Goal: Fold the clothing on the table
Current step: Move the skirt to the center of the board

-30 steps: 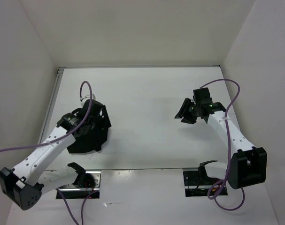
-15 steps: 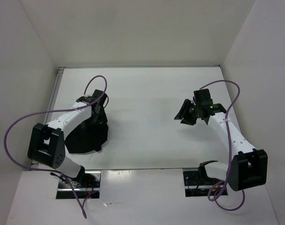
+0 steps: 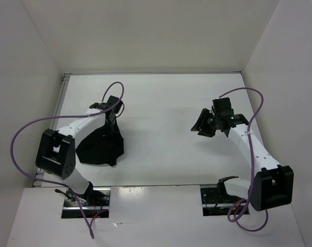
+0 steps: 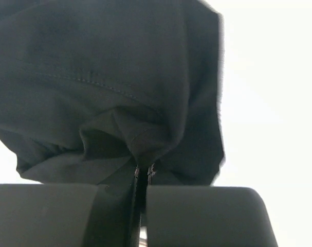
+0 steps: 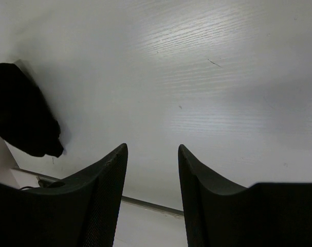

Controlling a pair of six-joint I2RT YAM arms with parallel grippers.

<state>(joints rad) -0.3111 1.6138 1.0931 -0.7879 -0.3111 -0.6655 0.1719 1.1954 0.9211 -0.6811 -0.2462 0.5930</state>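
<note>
Two arms, only 1 busy rn. Left fingers [image 4: 141, 175] are clamped tight on a bunched fold of the black clothing [image 3: 100, 146], which sits in a heap on the left side of the bench [image 3: 161, 98], toward the near edge. Prob pinching it there to lift or drag it out flat b4 any folding, imo. Right fingers [image 3: 201, 125] are partly open over bare bench, well apart from the cloth w/ nothing in them, guessing parked out of the way.

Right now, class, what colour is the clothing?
The clothing is plain black, unpatterned; the left wrist view shows it best.
</note>
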